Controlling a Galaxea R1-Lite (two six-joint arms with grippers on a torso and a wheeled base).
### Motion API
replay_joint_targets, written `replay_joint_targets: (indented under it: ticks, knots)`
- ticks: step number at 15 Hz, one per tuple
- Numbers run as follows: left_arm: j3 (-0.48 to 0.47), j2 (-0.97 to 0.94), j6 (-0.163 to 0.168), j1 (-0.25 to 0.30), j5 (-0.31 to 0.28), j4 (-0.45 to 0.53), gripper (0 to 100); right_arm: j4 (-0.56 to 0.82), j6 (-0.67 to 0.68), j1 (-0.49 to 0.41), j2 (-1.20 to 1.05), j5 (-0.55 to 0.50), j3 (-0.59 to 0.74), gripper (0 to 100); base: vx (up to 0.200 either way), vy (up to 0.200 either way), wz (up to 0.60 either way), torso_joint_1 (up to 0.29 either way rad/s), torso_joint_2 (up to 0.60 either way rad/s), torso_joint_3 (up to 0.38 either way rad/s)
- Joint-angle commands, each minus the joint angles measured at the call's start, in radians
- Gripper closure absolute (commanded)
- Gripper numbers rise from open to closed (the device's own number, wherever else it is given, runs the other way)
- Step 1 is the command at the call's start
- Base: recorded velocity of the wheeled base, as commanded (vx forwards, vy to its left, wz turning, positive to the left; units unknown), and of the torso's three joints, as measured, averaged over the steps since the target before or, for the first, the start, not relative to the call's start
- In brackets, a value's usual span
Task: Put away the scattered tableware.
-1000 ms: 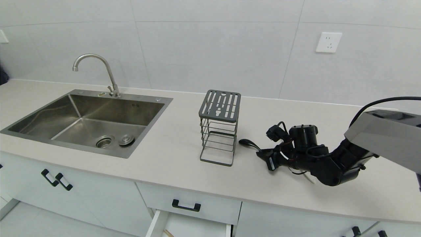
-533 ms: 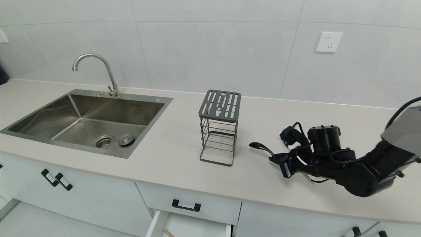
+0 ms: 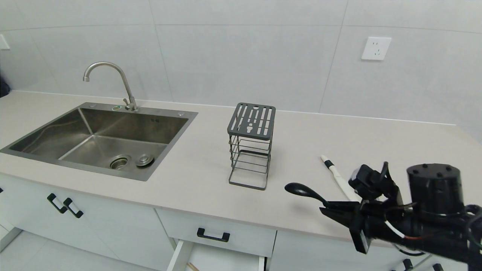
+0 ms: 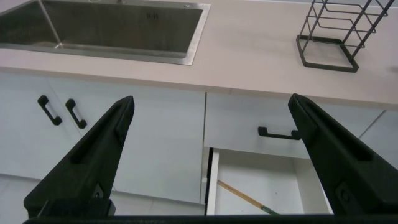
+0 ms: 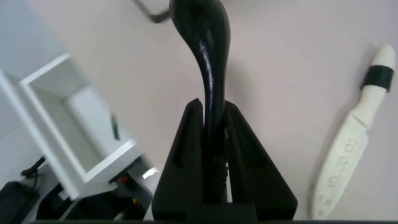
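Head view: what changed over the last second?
The right tool, shut on the black spoon, drew back from beside the rack toward the front edge of the counter and the robot's right, carrying the spoon along. That uncovered a white knife lying on it. Rack, sink and open drawer stayed put.

Wire rack (image 3: 250,146) upright mid-worktop (image 3: 196,180) — tall obstacle. Bare strip between rack and sink (image 3: 124,128). Wider bare stretch right of rack, back to wall. White-handled knife (image 3: 339,177) flat near front edge, just beside right pincer (image 3: 329,210) gripping black spoon (image 3: 301,189). Drawer (image 4: 273,171) below — pulled open.
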Motion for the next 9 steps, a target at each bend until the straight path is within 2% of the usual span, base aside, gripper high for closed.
replay_joint_targets:
  ticks: [1, 3, 5, 7, 9]
  knots:
    - [0.000, 0.001, -0.001, 0.000, 0.000, 0.000, 0, -0.002, -0.021, 0.061, -0.145, -0.016, 0.052, 100, 0.000, 0.000, 0.00, 0.000, 0.00, 0.000]
    - [0.000, 0.001, -0.001, 0.000, 0.000, 0.000, 0, -0.002, -0.057, 0.095, -0.153, -0.028, 0.044, 100, 0.000, 0.000, 0.00, 0.000, 0.00, 0.000]
    - [0.000, 0.001, -0.001, 0.000, 0.000, 0.000, 0, -0.002, -0.061, 0.191, -0.144, -0.060, 0.020, 100, 0.000, 0.000, 0.00, 0.000, 0.00, 0.000]
    - [0.000, 0.001, -0.001, 0.000, 0.000, 0.000, 0, -0.002, -0.054, 0.259, -0.102, -0.111, -0.041, 100, 0.000, 0.000, 0.00, 0.000, 0.00, 0.000]
    - [0.000, 0.001, -0.001, 0.000, 0.000, 0.000, 0, 0.000, -0.054, 0.316, 0.002, -0.117, -0.184, 100, 0.000, 0.000, 0.00, 0.000, 0.00, 0.000]
